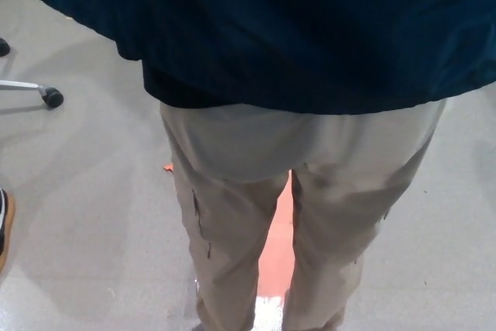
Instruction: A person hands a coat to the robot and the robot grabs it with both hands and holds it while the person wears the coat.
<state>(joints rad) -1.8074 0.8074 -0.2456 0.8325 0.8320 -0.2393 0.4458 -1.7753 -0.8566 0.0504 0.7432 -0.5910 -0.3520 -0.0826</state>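
Head view: we look down at a person's back, close in front of us.
Coat: the dark navy fabric coat (310, 29) fills the top of the picture, its hem hanging over the person's hips.
Trousers: beige trousers (232, 222), legs slightly apart.
Floor: pale grey floor (85, 215) with an orange-red strip (277, 246) between the legs.
Chair: black caster wheel (52, 98) at left.
Hands: we see neither hand, so their hold cannot be told.

No readable text anywhere (coat (310, 29) plain, unmarked).
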